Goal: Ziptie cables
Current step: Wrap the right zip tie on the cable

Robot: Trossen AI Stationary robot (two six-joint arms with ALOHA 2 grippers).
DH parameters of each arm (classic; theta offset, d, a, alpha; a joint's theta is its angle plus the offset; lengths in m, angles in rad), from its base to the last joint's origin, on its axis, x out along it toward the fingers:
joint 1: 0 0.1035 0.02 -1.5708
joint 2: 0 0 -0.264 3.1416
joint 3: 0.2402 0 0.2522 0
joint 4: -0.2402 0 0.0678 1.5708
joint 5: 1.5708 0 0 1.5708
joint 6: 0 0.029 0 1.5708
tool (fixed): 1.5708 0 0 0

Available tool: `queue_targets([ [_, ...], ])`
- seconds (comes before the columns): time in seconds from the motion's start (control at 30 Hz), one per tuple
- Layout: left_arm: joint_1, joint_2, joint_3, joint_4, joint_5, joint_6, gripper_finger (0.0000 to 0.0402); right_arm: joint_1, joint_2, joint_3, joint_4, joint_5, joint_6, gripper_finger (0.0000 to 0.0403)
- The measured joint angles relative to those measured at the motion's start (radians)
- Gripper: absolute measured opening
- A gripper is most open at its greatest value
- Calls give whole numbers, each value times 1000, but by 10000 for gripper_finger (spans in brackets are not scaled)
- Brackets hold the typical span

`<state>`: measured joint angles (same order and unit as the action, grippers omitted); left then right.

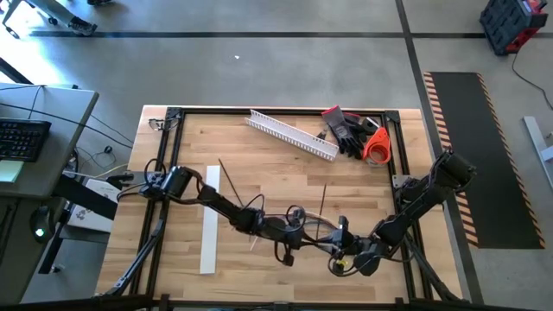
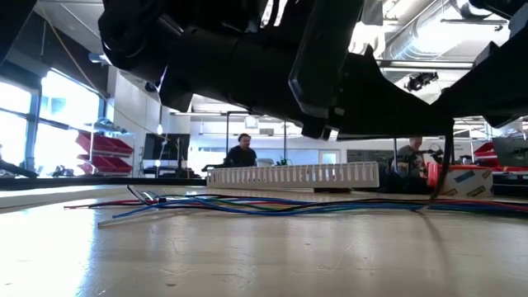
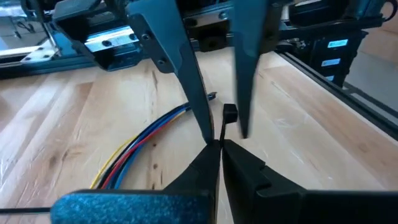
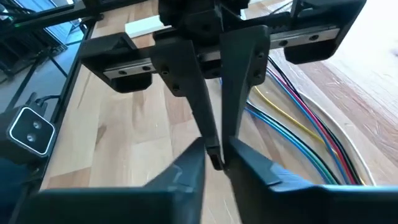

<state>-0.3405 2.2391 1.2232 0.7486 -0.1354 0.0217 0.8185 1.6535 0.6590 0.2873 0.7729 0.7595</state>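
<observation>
- Left tool (image 1: 339,231) and right tool (image 1: 346,256) meet tip to tip near the table (image 1: 259,142) front edge, right of centre.
- Left tool shut on a small dark piece; right tool slightly open.
- Cables (image 1: 289,226) lie beside both tools, running left.
- Far edge: white slotted channel (image 1: 292,134), gloves (image 1: 346,130). No readable writing.

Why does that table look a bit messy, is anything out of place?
Mostly loose clutter. The cables lie unbundled side by side in a loose curve near the front edge, where both grippers meet. The white slotted channel lies askew at the back, beside a heap of gloves and an orange tool. Nothing looks damaged.
</observation>
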Motion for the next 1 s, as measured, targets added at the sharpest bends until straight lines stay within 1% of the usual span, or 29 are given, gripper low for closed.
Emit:
queue_targets([
  [0.13,1,0,0,2,3,-2,0,0,0,0,2,1,-7,126],
  [0.2,1,0,0,5,3,-3,0,0,-1,0,1,0,-16,152],
  [0.3,1,-2,0,10,3,-2,0,0,-17,0,-2,1,-26,177],
  [0.37,0,-2,0,6,3,-3,0,0,-37,0,-5,5,-36,183],
  [0.43,0,-2,0,6,3,-3,0,0,-61,0,-22,4,-38,180],
  [0.5,1,-2,0,7,3,-3,0,0,-83,0,-34,4,-38,168],
  [0.67,1,-2,0,6,3,-3,0,0,-96,0,-58,-30,-38,116],
  [0.77,1,-2,0,4,3,-3,0,0,-96,0,-68,-40,-45,92],
  [0.87,1,-2,0,3,3,-3,0,0,-96,0,-58,-16,-55,76],
  [1.0,1,-2,0,0,2,-3,0,0,-96,0,-58,-31,-54,62],
])
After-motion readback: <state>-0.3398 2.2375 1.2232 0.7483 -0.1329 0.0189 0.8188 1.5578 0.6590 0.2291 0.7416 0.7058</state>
